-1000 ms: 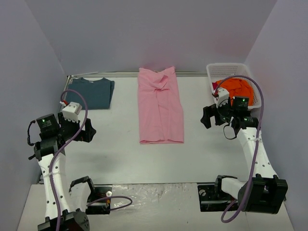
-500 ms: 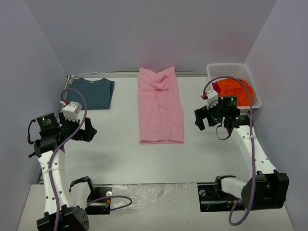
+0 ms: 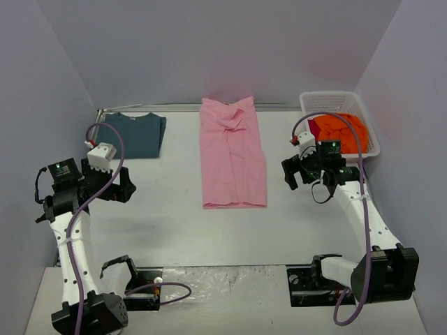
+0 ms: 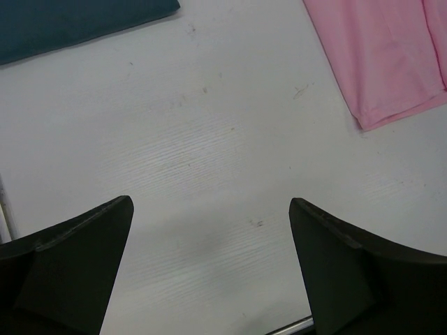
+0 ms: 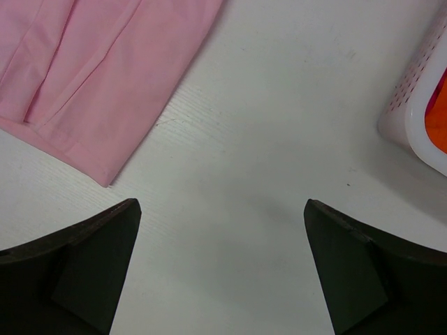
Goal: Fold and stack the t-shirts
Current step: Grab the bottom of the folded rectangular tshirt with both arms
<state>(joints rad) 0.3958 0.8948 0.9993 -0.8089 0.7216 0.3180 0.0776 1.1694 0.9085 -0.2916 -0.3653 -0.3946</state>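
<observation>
- From above, the pink shirt [image 3: 233, 153] lies in a long folded strip in the middle of the counter [image 3: 181, 223]. The teal shirt [image 3: 131, 134] lies folded at the far left. The orange shirt [image 3: 339, 131] sits bunched up in the white basket [image 3: 328, 99] at the far right. The left jaws and the right jaws are both wide open and hold nothing. Each one hangs off to its own side of the pink shirt. If only one side lifts the strip, the fold can fall open.
- In the left wrist view, the left jaws hang over bare counter, between the teal shirt [image 4: 70, 24] and the near corner of the pink shirt [image 4: 384, 56]. A grab from here can miss the thin hem and just push the cloth into wrinkles.
- In the right wrist view, the right jaws hang over bare counter, between the pink shirt's other near corner [image 5: 91, 63] and the basket [image 5: 419, 118]. A swing to the side can bump the basket. A tug on the bunched orange shirt can drag the light basket along.
</observation>
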